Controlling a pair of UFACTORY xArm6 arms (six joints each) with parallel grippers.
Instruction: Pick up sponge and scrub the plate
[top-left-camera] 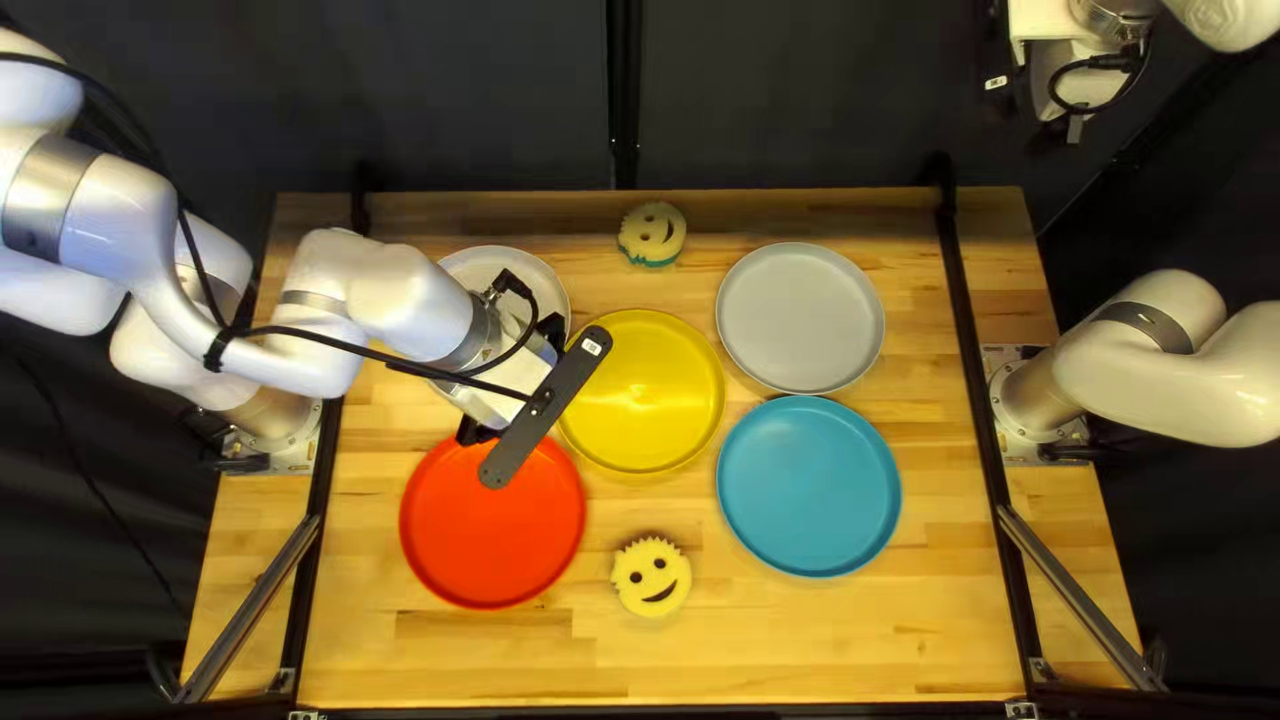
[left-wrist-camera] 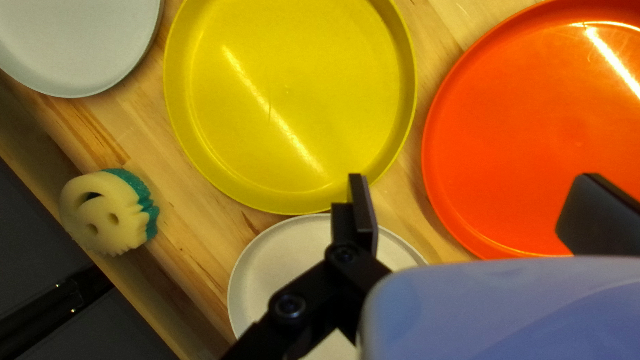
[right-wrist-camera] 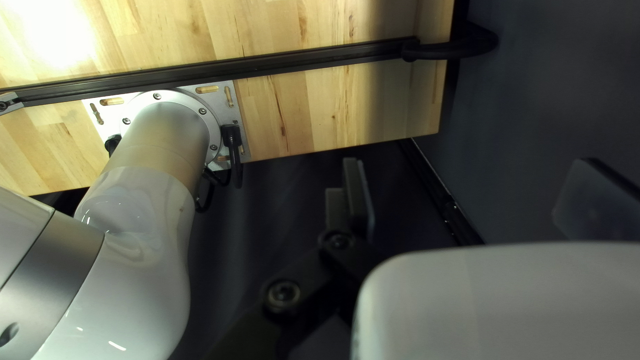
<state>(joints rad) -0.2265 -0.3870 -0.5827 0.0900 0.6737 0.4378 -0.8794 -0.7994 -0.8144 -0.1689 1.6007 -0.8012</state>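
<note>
Left tool [left-wrist-camera: 472, 200]: spread wide, nothing between the fingers. Hung over the plates, one finger over the yellow/white rims, the other over red. Read as approach, no grip.
Right tool [right-wrist-camera: 477, 193]: also wide and empty, up past the desk's [top-left-camera: 694, 654] far edge. Probably parked to leave the left arm [top-left-camera: 400, 300] room.
Far sponge [top-left-camera: 652, 234]: on bare wood by the far edge, face up, green layer toward the yellow plate [top-left-camera: 642, 391]. Off the plates, so its sides were free to straddle.
Near sponge [top-left-camera: 652, 576]: face up on bare wood, between the red plate [top-left-camera: 494, 523] and blue plate [top-left-camera: 810, 487], nearer red. Task didn't say which sponge or plate.
Plates: all flat, open side up, ready for a scrub. Neither sponge was on one; job looked barely begun.
Tight spots: white plate [top-left-camera: 514, 267], partly under the left arm, sat right against yellow. Grey plate [top-left-camera: 800, 318] and blue nearly met. A low sideways sweep could have shoved a rim.
Open room: widest stretch was the near side around the near sponge. Far sponge had little wood behind it; a push that way risked losing it over the edge. Straight-down entry looked safer.
</note>
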